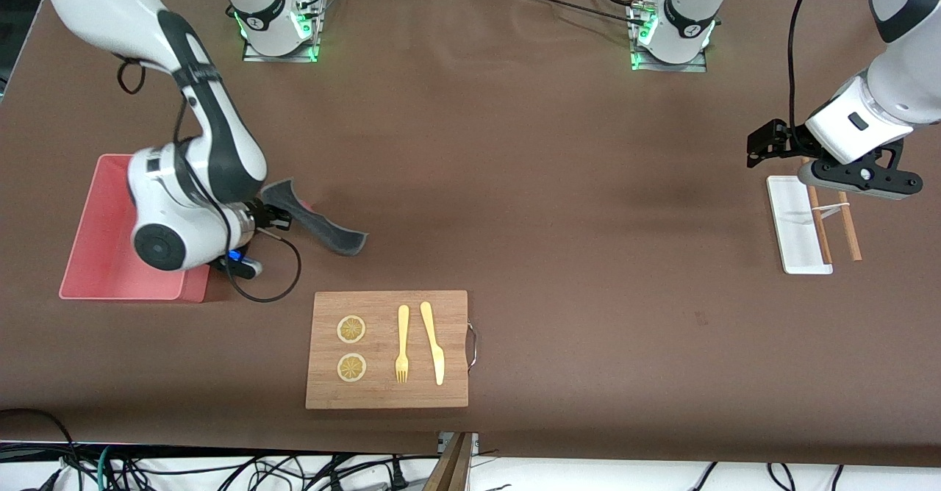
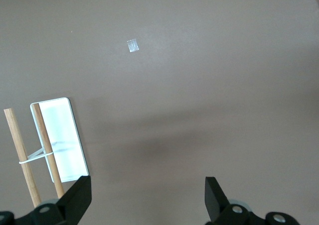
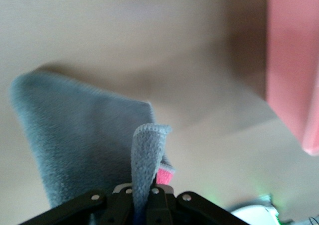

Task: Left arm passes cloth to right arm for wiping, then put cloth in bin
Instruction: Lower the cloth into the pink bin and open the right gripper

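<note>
The cloth (image 1: 316,219) hangs dark grey side up beside the bin (image 1: 103,226), a sliver of pink showing at its edge. My right gripper (image 1: 270,215) is shut on one end of the cloth (image 3: 84,140), well above the table next to the bin (image 3: 291,70); the free end droops toward the wooden board. My left gripper (image 1: 764,145) waits open at the left arm's end of the table, up in the air over the white tray, its fingers (image 2: 79,197) wide apart with nothing between them.
A wooden cutting board (image 1: 387,349) with two lemon slices, a fork and a knife lies nearer the front camera than the cloth. A white tray (image 1: 798,226) and wooden chopsticks (image 1: 849,230) lie at the left arm's end. The tray (image 2: 57,138) also shows in the left wrist view.
</note>
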Tool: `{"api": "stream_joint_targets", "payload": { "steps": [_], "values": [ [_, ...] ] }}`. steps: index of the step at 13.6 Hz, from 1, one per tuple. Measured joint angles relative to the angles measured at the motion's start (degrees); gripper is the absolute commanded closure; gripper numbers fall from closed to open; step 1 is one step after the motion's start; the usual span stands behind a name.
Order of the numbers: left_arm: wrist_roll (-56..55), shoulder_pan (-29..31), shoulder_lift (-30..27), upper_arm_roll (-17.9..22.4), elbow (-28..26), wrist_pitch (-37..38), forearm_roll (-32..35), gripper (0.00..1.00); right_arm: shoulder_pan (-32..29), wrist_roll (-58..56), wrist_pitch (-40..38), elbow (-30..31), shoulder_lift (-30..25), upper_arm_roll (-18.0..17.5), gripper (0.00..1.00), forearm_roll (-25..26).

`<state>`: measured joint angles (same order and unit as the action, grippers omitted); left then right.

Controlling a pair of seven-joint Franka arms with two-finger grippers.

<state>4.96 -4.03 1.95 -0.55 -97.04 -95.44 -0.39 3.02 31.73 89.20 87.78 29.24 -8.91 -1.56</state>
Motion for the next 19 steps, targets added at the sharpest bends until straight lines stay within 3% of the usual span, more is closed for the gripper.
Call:
{"api": "stream_joint_targets", "payload": {
  "steps": [3, 5, 7, 9, 12, 19],
  "values": [
    [0.0, 0.0, 0.0, 0.0, 0.0, 0.0, 0.0, 0.0, -1.5, -8.0, -14.2, -7.7, -5.9, 3.2, 1.0, 0.1],
    [0.0, 0.0, 0.0, 0.0, 0.0, 0.0, 0.0, 0.0, -2.2, -18.1, -20.7, -12.0, -7.2, 9.3, 1.0, 0.9],
    [0.0, 0.0, 0.0, 0.0, 0.1, 0.0, 0.0, 0.0, -2.7, -31.2, -22.0, -13.2, -7.0, 16.6, 1.0, 3.5],
    [0.0, 0.0, 0.0, 0.0, 0.1, 0.0, 0.0, 0.0, -3.5, -41.1, -21.4, -13.1, -5.4, 22.8, 1.0, 4.6],
    [0.0, 0.0, 0.0, 0.0, 0.1, 0.0, 0.0, 0.0, -4.1, -48.8, -16.8, -11.1, -2.3, 27.6, 1.0, 4.7],
    [0.0, 0.0, 0.0, 0.0, 0.1, 0.0, 0.0, 0.0, -3.8, -50.3, 1.6, -0.4, 3.9, 28.3, 1.0, 4.7]
  ]
}}
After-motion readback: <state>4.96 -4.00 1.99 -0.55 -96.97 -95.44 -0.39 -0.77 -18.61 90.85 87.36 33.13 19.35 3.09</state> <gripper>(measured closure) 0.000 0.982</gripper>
